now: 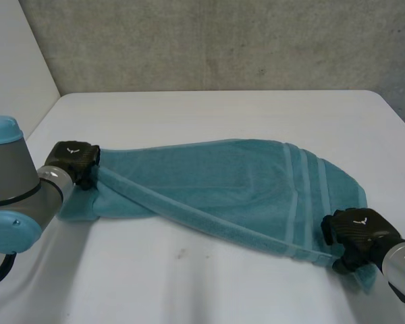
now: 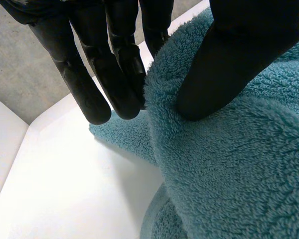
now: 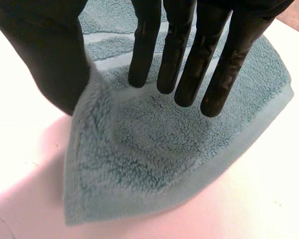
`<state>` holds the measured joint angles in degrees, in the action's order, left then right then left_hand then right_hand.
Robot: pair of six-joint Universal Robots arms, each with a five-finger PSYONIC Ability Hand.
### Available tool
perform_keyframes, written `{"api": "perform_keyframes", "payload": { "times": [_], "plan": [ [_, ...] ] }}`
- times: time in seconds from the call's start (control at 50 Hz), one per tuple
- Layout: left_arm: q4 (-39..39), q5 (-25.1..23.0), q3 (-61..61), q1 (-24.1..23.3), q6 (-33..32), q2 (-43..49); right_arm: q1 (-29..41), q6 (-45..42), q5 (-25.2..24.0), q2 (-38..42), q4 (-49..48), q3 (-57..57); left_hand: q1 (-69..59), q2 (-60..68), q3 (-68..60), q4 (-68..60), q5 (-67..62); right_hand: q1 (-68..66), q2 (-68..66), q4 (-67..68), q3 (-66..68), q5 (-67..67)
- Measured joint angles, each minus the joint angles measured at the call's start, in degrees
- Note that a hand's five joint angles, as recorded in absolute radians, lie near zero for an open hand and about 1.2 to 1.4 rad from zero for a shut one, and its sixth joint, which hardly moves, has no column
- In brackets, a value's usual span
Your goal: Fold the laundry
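Observation:
A teal towel (image 1: 236, 182) with lighter stripes near its right end lies stretched across the white table (image 1: 189, 283). My left hand (image 1: 74, 160) holds the towel's left end. In the left wrist view its thumb (image 2: 224, 64) presses into the pile while the fingers (image 2: 114, 79) stand behind the towel (image 2: 229, 174) edge, pinching it. My right hand (image 1: 356, 231) is at the near right corner. There, the straight fingers (image 3: 189, 64) rest on the towel (image 3: 154, 149) and the thumb (image 3: 45, 55) is beside a raised fold, still apart from them. A taut ridge runs between both hands.
A grey concrete wall (image 1: 223, 40) stands behind the table. A white panel (image 1: 13, 61) borders the table's far left. Bare tabletop lies in front of the towel and behind it.

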<state>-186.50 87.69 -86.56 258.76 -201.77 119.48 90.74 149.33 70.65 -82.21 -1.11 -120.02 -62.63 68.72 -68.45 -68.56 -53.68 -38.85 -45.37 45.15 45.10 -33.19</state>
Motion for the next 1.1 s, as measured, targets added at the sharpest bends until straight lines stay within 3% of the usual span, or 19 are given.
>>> {"api": "perform_keyframes", "payload": {
  "times": [0.1,0.22,0.32,0.44,0.58,0.7,0.8,0.88,0.94,0.96,1.04,1.1],
  "plan": [
    [0.18,0.04,-0.14,-0.01,0.01,0.03,-2.29,-0.46,-1.08,-0.03,-0.15,-0.29,0.0,0.0,0.0,0.0,0.0,-17.25,-22.15,22.64,22.24,-22.12],
    [1.86,0.02,-1.52,-0.52,0.04,-2.1,-3.48,-2.09,-1.35,-2.75,1.97,3.19,0.0,0.0,0.0,0.0,0.0,-17.25,-22.17,23.11,22.53,-22.33],
    [6.29,-0.22,-3.84,-1.47,0.32,-11.17,-3.35,-3.67,-1.36,-11.11,8.81,13.52,0.0,0.0,0.0,0.0,0.0,-17.25,-22.17,23.12,22.61,-22.43],
    [10.06,-0.44,-5.33,-2.3,0.28,-20.06,-3.09,-5.71,-1.54,-12.91,17.1,23.77,0.0,0.0,0.0,0.0,0.0,-17.25,-22.17,23.12,22.63,-22.99],
    [13.99,-0.74,-7.64,-2.52,-0.33,-23.2,-1.85,-14.36,0.33,-1.91,27.96,32.58,0.0,0.0,0.0,0.0,0.0,-17.25,-22.17,23.12,22.64,-23.31],
    [14.29,-0.66,-7.22,-2.05,-0.65,-14.02,2.58,-19.16,6.21,13.55,30.69,38.81,0.0,0.0,0.0,0.0,0.0,-17.25,-22.17,23.13,22.65,-23.34],
    [13.17,-0.35,-1.11,-1.74,-1.11,-5.43,6.72,-18.56,11.74,20.73,26.99,47.59,0.0,0.0,-0.03,0.0,0.0,-17.25,-22.17,23.15,22.67,-23.34],
    [12.38,0.04,10.79,-1.85,-3.69,0.77,8.51,-16.64,16.4,23.84,19.3,59.63,0.0,0.03,-0.05,-0.01,0.0,-17.25,-22.17,23.16,22.67,-23.34],
    [12.17,0.09,13.72,-1.93,-4.42,1.71,8.63,-16.44,16.86,24.14,18.15,61.23,0.0,0.03,-0.05,-0.01,0.0,-17.25,-22.17,23.16,22.67,-23.34],
    [10.16,0.49,22.85,-2.21,-5.94,3.38,9.09,-15.82,18.68,25.42,11.32,69.82,0.0,0.05,-0.05,-0.01,0.0,-17.25,-22.17,23.16,22.67,-23.34],
    [6.02,1.03,29.85,-2.52,-6.21,3.58,9.62,-15.64,19.51,25.97,4.62,75.86,0.0,0.07,-0.11,-0.02,0.0,-17.25,-22.17,23.16,22.74,-23.34],
    [-5.15,1.96,36.34,-3.06,-5.46,1.0,11.03,-15.56,20.22,24.99,-7.89,81.63,0.0,0.08,-0.11,-0.02,0.0,-17.25,-22.17,23.16,22.88,-23.36]
  ]
}}
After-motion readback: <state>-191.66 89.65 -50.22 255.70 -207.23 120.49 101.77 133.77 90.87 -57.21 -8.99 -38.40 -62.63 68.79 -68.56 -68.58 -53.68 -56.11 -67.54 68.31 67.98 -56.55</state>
